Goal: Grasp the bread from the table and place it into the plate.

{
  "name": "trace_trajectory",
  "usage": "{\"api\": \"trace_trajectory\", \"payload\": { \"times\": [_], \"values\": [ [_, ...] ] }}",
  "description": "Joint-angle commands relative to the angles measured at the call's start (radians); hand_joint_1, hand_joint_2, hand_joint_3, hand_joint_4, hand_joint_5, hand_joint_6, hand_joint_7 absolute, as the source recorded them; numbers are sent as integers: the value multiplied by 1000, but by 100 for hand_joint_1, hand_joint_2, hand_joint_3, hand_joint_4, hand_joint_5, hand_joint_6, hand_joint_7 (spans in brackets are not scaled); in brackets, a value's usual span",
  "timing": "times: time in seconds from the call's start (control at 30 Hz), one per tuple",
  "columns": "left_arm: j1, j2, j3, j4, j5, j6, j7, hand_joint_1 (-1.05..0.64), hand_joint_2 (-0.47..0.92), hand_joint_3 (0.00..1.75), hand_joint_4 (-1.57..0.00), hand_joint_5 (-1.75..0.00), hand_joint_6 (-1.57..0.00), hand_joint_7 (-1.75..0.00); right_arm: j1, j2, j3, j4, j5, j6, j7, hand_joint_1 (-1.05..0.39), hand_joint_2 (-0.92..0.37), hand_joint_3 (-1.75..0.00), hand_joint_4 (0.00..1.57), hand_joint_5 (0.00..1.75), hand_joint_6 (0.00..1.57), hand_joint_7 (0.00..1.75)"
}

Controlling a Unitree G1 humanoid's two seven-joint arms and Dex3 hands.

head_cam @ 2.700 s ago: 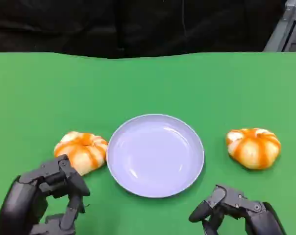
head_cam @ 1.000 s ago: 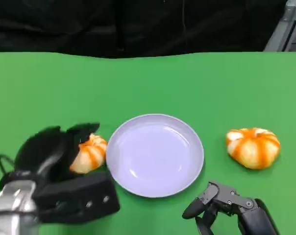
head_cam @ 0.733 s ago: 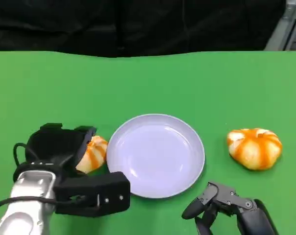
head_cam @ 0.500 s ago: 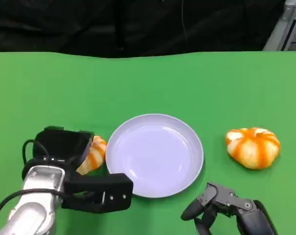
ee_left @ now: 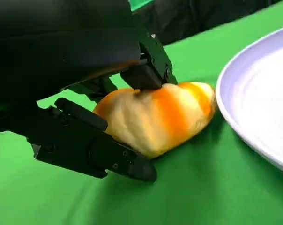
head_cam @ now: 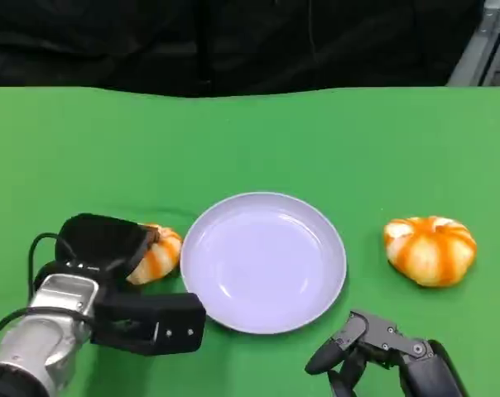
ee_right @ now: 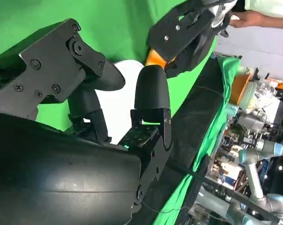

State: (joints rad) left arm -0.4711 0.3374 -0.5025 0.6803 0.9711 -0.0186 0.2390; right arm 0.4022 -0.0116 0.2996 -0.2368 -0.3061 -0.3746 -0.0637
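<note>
The left hand is closing around the near bread, which sits on the green bench just beside the plate. It looks soft, light and puffy; grip its rounded sides gently. The plate seems smooth and glossy. The right hand rests loosely curled, holding nothing.

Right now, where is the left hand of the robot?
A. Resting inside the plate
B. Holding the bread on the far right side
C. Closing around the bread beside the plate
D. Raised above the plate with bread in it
C: in the left wrist view the left hand has fingers above and below the bread, which lies on the table next to the plate.
</note>
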Motion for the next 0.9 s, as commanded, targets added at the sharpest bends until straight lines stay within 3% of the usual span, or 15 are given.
{"api": "trace_trajectory", "payload": {
  "times": [0.03,0.1,0.13,0.17,0.3,0.33,0.43,0.47,0.53,0.57,0.63,0.7,0.83,0.9],
  "values": [
    [20,39,10,11,-40,-95,143,-28,90,3,-86,-170,-120,-27,10,-4,-1,-19,0,9,-4,-8,-42,-120,75,160,75,118],
    [12,45,12,-15,-28,-79,169,-28,90,3,-86,-173,-120,-28,9,-4,-1,-17,0,7,-4,-8,-42,-120,75,160,75,118],
    [5,49,16,-42,-14,-70,206,-31,91,3,-85,-174,-113,-42,7,-4,-1,-13,1,4,-6,-8,-42,-119,74,160,75,118],
    [1,52,19,-61,-5,-62,233,-29,89,2,-87,-174,-99,-79,6,-3,-1,-11,1,1,-7,-8,-42,-119,74,160,75,118],
    [0,51,19,-132,27,4,247,-28,89,6,-89,-175,-74,-134,6,-2,1,-12,-2,1,-9,-8,-41,-121,75,159,76,118],
    [2,51,20,-143,27,11,247,-28,90,8,-89,-175,-71,-140,7,-2,2,-14,-3,2,-9,-8,-41,-121,75,159,76,118],
    [7,51,13,-192,45,48,229,-28,92,10,-89,-175,-69,-145,6,-3,2,-12,-5,-1,-10,-8,-41,-121,75,159,76,118],
    [9,50,9,-219,60,71,216,-32,90,7,-88,-175,-77,-120,5,-4,1,-9,-5,-5,-11,-9,-41,-121,76,159,76,118],
    [18,48,2,-273,78,95,198,-33,89,6,-88,-175,-83,-103,7,-3,2,-8,-3,-8,-11,-9,-41,-121,76,160,76,118],
    [23,47,0,-294,80,96,193,-32,88,5,-88,-175,-77,-126,8,-2,3,-9,-2,-8,-12,-9,-41,-121,75,159,76,118],
    [33,45,-1,-328,66,76,187,-31,88,5,-87,-175,-73,-142,9,-2,5,-11,-7,-9,-14,-10,-41,-121,75,159,76,118],
    [40,44,5,-351,30,31,180,-26,86,5,-88,-175,-66,-168,9,-3,6,-13,-11,-7,-15,-11,-41,-121,75,159,76,118],
    [51,31,7,-385,-10,-33,172,-24,88,6,-89,-175,-66,-174,10,-3,6,-16,-12,-1,-15,-12,-41,-121,76,162,76,118],
    [57,20,9,-395,-27,-52,162,-25,87,6,-90,-175,-68,-169,11,-2,7,-16,-12,0,-16,-12,-41,-121,75,163,76,118]
  ]
}}
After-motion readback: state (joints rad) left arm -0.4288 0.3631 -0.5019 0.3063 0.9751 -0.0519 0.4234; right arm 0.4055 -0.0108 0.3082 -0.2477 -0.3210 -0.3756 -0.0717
